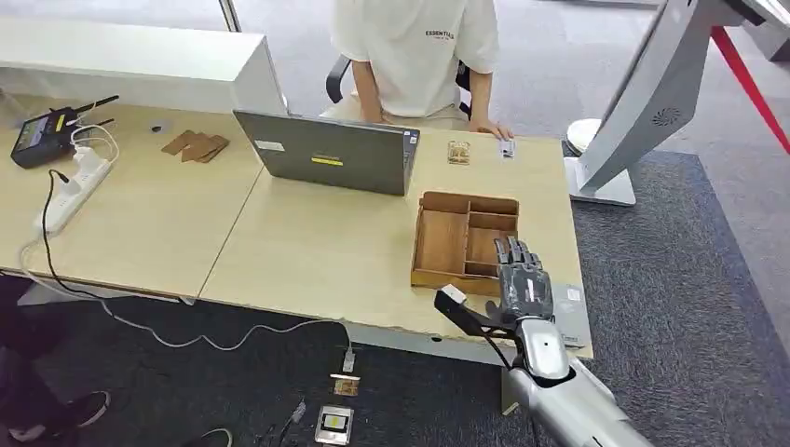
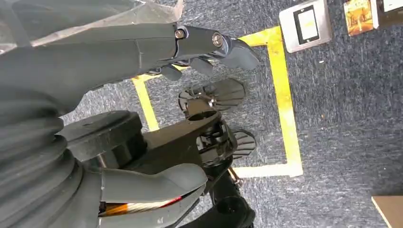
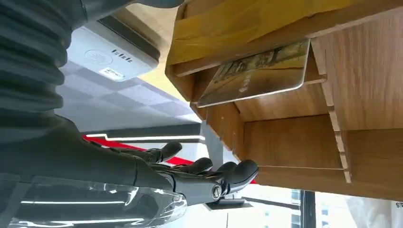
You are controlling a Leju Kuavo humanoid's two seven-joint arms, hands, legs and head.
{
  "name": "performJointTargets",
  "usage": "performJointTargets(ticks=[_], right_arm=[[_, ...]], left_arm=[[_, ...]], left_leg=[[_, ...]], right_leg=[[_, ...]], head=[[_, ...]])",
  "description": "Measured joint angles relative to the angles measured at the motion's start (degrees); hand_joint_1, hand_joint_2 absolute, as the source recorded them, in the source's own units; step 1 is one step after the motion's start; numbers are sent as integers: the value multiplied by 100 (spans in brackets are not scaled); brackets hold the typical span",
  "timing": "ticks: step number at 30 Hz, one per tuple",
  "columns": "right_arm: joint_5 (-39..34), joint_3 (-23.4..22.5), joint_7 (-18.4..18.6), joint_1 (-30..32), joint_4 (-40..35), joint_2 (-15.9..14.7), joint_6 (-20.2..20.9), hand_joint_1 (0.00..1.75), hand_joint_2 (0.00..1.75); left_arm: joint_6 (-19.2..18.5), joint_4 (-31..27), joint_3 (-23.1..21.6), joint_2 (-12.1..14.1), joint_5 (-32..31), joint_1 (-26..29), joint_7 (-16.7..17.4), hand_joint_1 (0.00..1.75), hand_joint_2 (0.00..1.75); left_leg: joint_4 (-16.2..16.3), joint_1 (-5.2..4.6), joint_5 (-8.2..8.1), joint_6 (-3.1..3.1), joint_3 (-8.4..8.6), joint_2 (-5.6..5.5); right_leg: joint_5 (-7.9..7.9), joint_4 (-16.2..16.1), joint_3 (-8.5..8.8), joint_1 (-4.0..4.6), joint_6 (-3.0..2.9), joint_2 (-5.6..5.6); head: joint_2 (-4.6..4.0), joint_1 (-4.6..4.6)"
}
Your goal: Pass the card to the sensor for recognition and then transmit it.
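Lower right of the head view: one wooden divided tray (image 1: pixel 466 237) on the desk (image 1: pixel 307 242), one grey sensor pad (image 1: pixel 570 312) beside it. In the right wrist view, one glossy printed card (image 3: pixel 256 73) leaning in a tray compartment. Right hand (image 1: pixel 524 284) at the tray's near edge, fingers (image 3: pixel 237 171) spread, empty. Left hand (image 2: pixel 209 47) over floor, loosely unclenched, empty.

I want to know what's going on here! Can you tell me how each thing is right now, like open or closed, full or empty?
Grey laptop: lid open, facing the person.
Brown wooden divided tray: holds a card.
Shiny picture card: leaning tilted in one tray compartment.
Grey flat card sensor: lying on the table edge, nothing on it.
Right hand: fingers spread beside the tray, holding nothing.
Left hand: empty, hanging over the floor.
White power strip: cables plugged in.
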Motion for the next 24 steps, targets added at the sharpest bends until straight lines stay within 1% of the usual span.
performJointTargets(ticks=[12, 23, 24], right_arm=[[35, 0, -94, -6, 11, 13, -77, 0, 175], [44, 0, -98, -22, 7, 68, -63, 0, 175], [42, 0, -98, -22, 7, 70, -63, 3, 175]], left_arm=[[-39, 0, 0, 0, -44, 15, -24, 0, 175], [-85, 0, 0, 0, -83, 1, -7, 0, 175], [-87, 0, 0, 0, -83, 1, -7, 0, 175]], left_leg=[[0, 0, 0, 0, 0, -1], [0, 0, 0, 0, 0, -1], [0, 0, 0, 0, 0, 0]], right_leg=[[0, 1, 1, 0, 0, 0], [0, 1, 1, 0, 0, 0], [0, 1, 1, 0, 0, 0]], head=[[0, -2], [0, -2], [0, -2]])
